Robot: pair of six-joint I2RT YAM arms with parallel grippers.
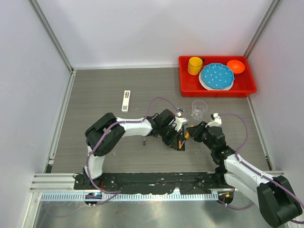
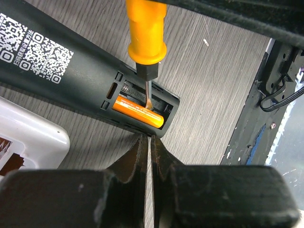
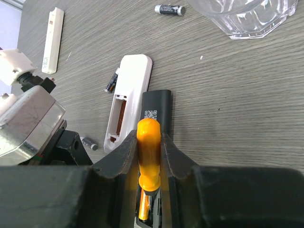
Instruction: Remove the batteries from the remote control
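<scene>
A black remote (image 2: 71, 80) lies back up with its battery bay open. One orange battery (image 2: 137, 111) sits in the bay; the slot beside it looks empty. My right gripper (image 3: 149, 142) is shut on an orange-handled screwdriver (image 3: 148, 156), whose tip (image 2: 148, 97) rests in the bay against the battery. My left gripper (image 2: 148, 138) is shut and empty, its tips against the remote's near edge. From above, both grippers (image 1: 175, 137) (image 1: 188, 134) meet over the remote (image 1: 181, 146). Loose batteries lie by the glass (image 3: 169, 9), by the white remote (image 3: 110, 83) and near the left arm (image 3: 89, 143).
An open white remote (image 3: 128, 99) lies beside the black one. A white cover strip (image 1: 125, 100) lies at the far left. A clear glass cup (image 1: 199, 109) stands just behind the grippers. A red tray (image 1: 190, 89) with a cup, plate and bowl is at the back right.
</scene>
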